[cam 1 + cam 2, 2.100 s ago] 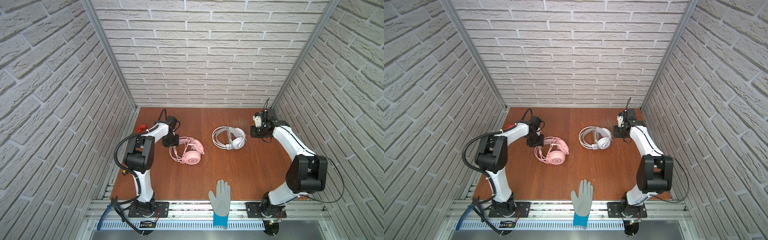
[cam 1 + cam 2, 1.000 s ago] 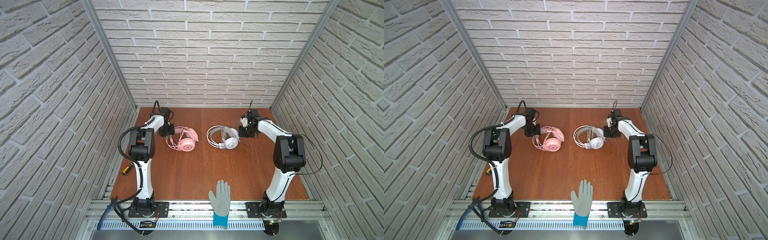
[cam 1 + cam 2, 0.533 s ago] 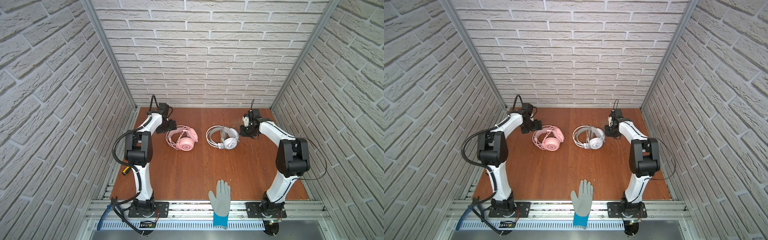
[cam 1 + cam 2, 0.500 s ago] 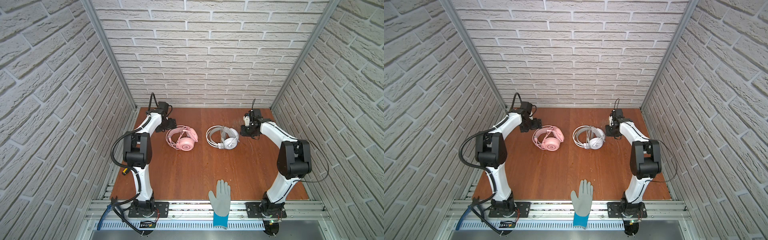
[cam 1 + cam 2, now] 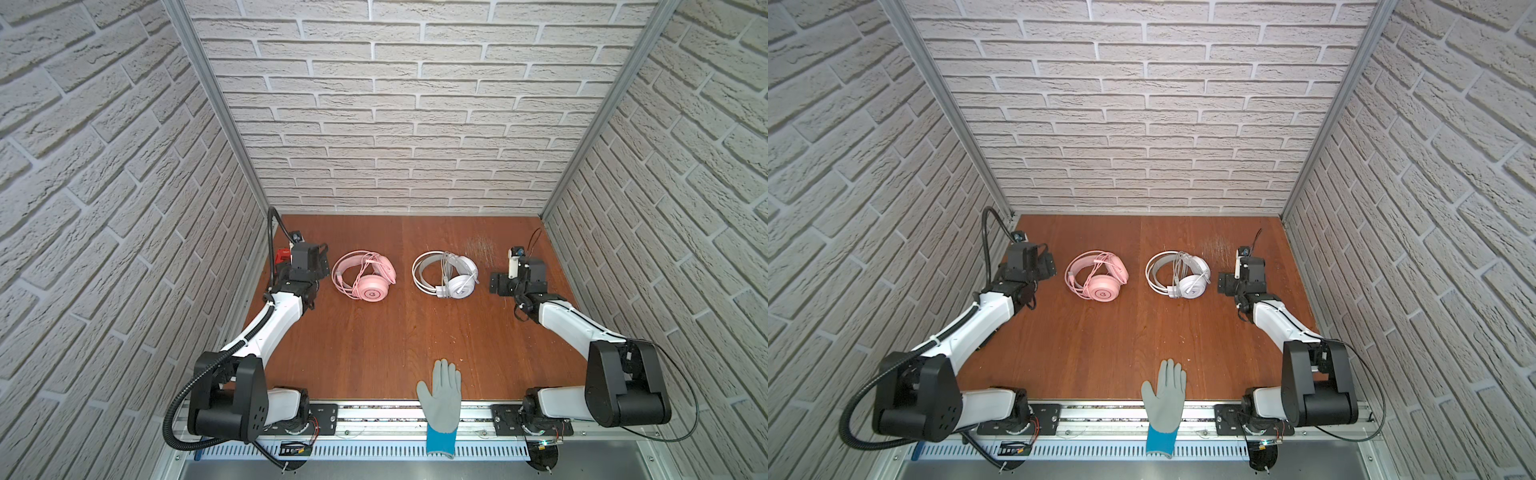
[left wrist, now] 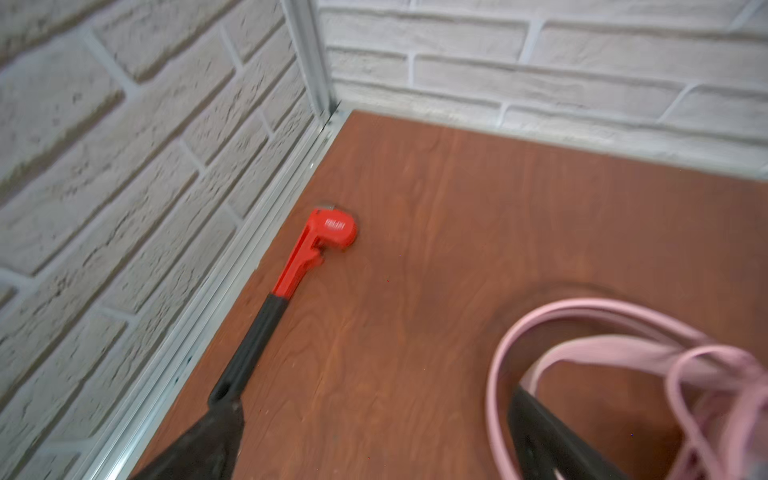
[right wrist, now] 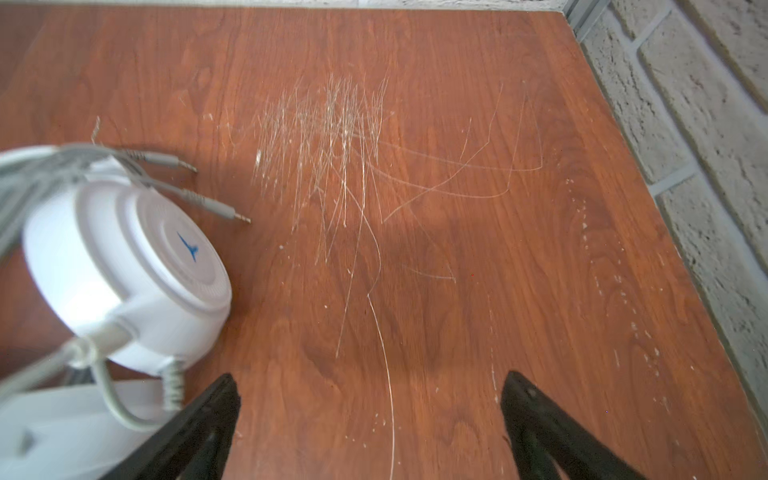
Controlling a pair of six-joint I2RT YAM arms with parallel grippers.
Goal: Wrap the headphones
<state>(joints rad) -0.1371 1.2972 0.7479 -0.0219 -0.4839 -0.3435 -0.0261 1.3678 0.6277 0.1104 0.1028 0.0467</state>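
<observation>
On the brown wooden table (image 5: 374, 340) two headsets lie side by side near the back wall, apart from each other. The pink headphones (image 5: 365, 278) are on the left and the white headphones (image 5: 446, 276) on the right, each lying flat with its headband curved toward the left and its thin cable laid in loops across the band. The left gripper (image 6: 372, 397) is just beside the pink headphones, on their outer side; its two black fingers (image 6: 199, 436) are spread wide and nothing is between them. One of them shows in front of the pink headband, and I cannot tell if it touches. The right gripper (image 7: 370, 378) is just beside the white headphones, also released, with only bare scratched wood between its fingers. Two grey jack plugs (image 7: 220, 208) stick out near the white earcup. A red wrench (image 6: 332, 228) with a black handle lies along the left edge of the table. A grey glove (image 5: 442, 395) with a blue cuff rests at the front edge.
</observation>
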